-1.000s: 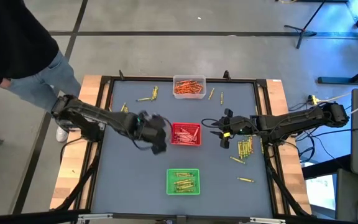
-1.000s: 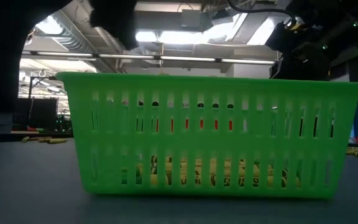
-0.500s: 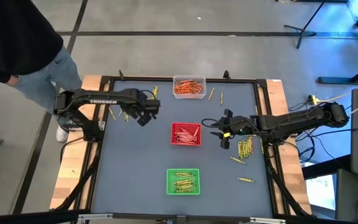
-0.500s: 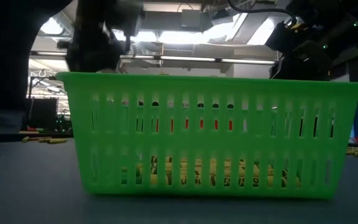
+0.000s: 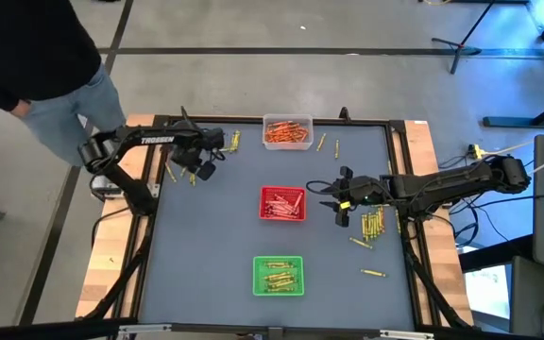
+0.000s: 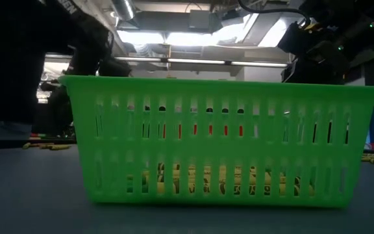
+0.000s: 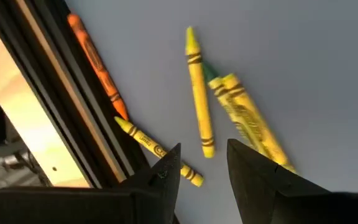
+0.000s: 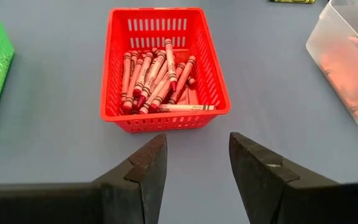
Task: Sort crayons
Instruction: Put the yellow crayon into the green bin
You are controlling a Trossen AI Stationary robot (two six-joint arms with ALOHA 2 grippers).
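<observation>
My left gripper (image 5: 205, 165) is open and empty at the table's far left, over loose crayons: yellow crayons (image 7: 199, 90), a yellow-green pair (image 7: 244, 118) and an orange crayon (image 7: 95, 62) lying flat by the table's black frame. My right gripper (image 5: 338, 210) is open and empty, right of the red tray (image 5: 281, 203) with red crayons (image 8: 157, 81). A pile of yellow-green crayons (image 5: 374, 225) lies by it. The green tray (image 5: 279, 275) holds yellow-green crayons; the clear tray (image 5: 287, 131) holds orange ones.
More loose crayons lie at the far edge (image 5: 227, 146), right of the clear tray (image 5: 323, 142) and at the near right (image 5: 373, 273). A person (image 5: 36, 66) stands beyond the table's far left corner. The green tray fills the low view (image 6: 219, 140).
My left gripper has swung from beside the red tray toward the table's far left corner and now hangs over the loose crayons by the frame. My right arm has kept still.
</observation>
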